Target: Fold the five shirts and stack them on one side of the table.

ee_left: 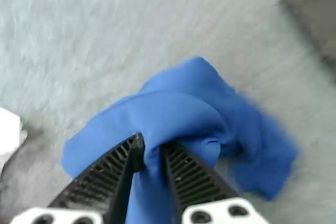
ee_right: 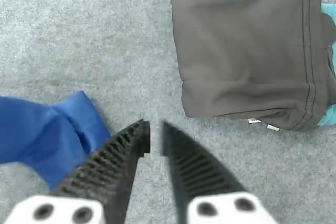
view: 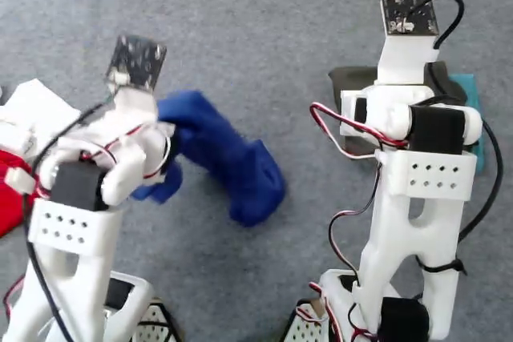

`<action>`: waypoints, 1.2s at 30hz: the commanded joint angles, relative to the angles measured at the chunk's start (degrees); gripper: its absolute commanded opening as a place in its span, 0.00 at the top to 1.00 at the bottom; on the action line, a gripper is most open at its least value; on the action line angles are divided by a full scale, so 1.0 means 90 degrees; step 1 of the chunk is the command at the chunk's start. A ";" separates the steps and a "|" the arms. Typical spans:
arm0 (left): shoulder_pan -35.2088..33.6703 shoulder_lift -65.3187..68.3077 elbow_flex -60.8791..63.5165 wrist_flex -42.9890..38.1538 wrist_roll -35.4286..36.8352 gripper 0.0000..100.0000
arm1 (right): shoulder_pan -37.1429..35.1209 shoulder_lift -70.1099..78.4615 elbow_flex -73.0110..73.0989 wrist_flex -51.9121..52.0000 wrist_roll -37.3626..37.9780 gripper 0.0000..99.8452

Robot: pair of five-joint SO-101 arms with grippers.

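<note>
— Where's your blue shirt (ee_left: 184, 108)?
— Bunched up mid-counter (ee_right: 79, 24), with 1 fold pinched tight in your left tool (ee_left: 151, 148).
— And your right tool (ee_right: 156, 132)?
— Open just a crack, holding nothing. It hangs over the counter between the blue shirt and the folded grey shirt (ee_right: 247, 51), which lies on what looks like a teal shirt (ee_right: 328, 17).
</note>
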 commanded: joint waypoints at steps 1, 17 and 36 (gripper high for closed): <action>-0.1011 -0.0586 0.1714 -0.0723 -0.0781 0.97 | -0.0186 -0.0112 -0.0015 -0.0059 0.0166 0.79; -0.4479 -0.2676 0.4537 -0.0918 -0.3048 0.97 | -0.3985 0.0386 0.2466 -0.1221 0.0830 0.72; -0.4469 -0.2686 0.4615 -0.1661 -0.1123 0.85 | -0.4376 0.3707 0.2632 -0.2823 0.0586 0.96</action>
